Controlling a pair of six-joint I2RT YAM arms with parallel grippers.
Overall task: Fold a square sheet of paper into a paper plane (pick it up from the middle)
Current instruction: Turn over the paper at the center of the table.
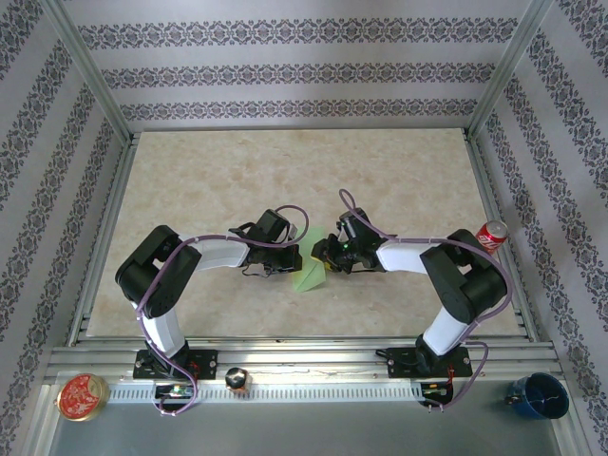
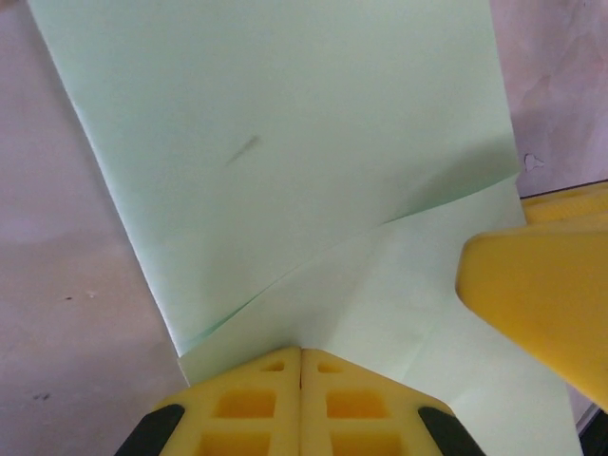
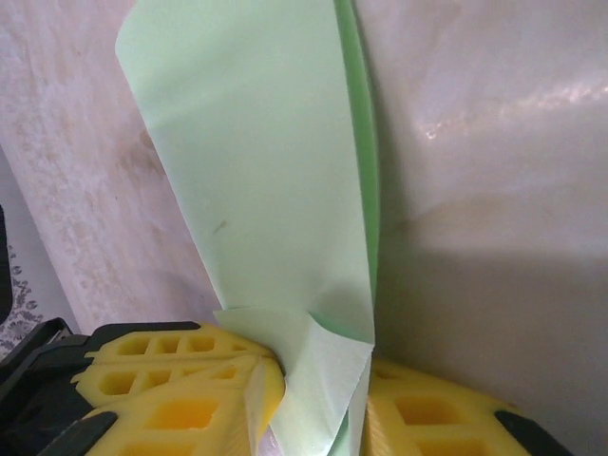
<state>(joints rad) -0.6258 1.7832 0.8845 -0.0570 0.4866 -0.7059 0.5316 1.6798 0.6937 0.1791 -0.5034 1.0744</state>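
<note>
- Where the two arms meet at mid-table, the sheet of paper (image 1: 309, 277) lies between the left gripper (image 1: 291, 255) and the right gripper (image 1: 326, 255). Most of what shows of it is just to their near side.
- Left gripper: the yellow fingers (image 2: 256, 404) are pressed together, seam tight, no gap.
- Their tips meet the sheet where a folded flap crosses the main panel. I cannot tell whether any paper is caught between them.
- Right gripper: its fingers (image 3: 180, 408) stand on either side of a bunched, folded corner of the sheet. The paper fills the gap between them, and this gripper is closing on the sheet.
- Left wrist view: one finger of the right gripper lies over the right part of the sheet, near the left tips.
- Sheet condition: folded, no longer a flat square. A diagonal fold edge runs across the pale-green panel.
- Orientation, top view: the visible part is a small wedge, narrow end at the grippers and broad end toward the near edge. The long axis runs near–far, with the near end leaning slightly left.
- Orientation, right wrist view: the sheet runs out from the fingers as a long tapering blade. Its rounded end is farthest from the fingers, and a darker green folded edge runs along one side.
- The marbled table (image 1: 408, 190) lies below, with a soft shadow beside the blade.
</note>
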